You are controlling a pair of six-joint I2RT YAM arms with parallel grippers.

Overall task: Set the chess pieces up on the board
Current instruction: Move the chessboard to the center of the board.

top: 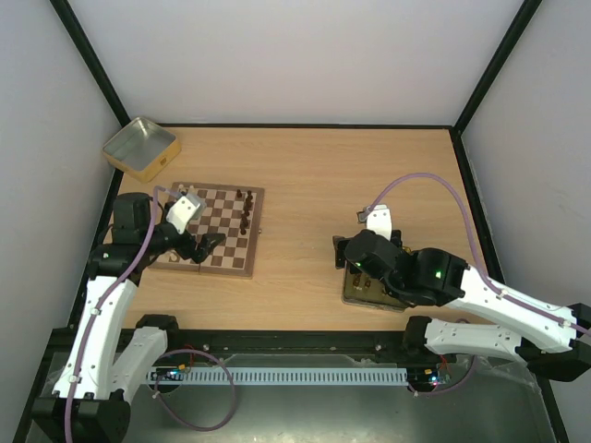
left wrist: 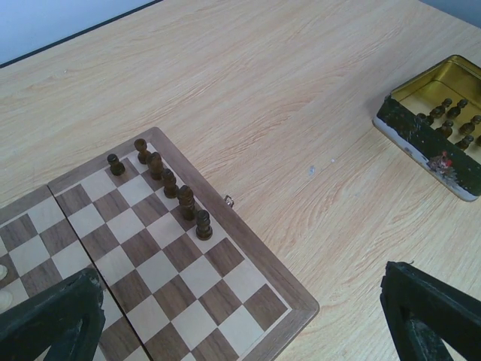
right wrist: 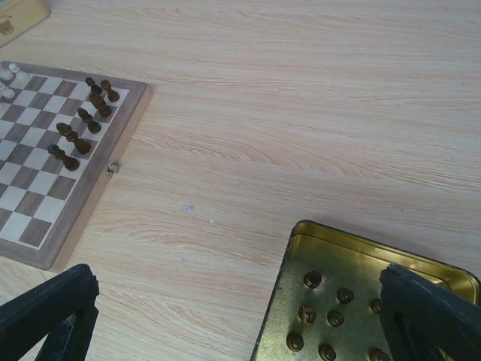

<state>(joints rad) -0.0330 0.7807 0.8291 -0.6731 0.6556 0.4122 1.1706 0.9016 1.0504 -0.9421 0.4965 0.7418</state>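
Observation:
The board (top: 222, 224) lies at the left of the table. Several dark brown chess pieces (top: 246, 210) stand along its right edge; in the left wrist view they form a row (left wrist: 171, 184) with one more (left wrist: 115, 164) beside it. A few cream pieces (right wrist: 9, 75) stand at the board's far side. More dark pieces (right wrist: 331, 308) lie in a gold tin (right wrist: 301, 248). My left gripper (top: 209, 245) is open and empty over the board's near corner (left wrist: 301, 304). My right gripper (top: 346, 251) is open and empty above the tin's left rim.
A second gold tin (top: 138, 148) stands open at the back left, beyond the board. The tin with dark pieces (top: 362, 293) sits near the front edge, partly under my right arm. Bare wood lies between board and tin (top: 305, 212).

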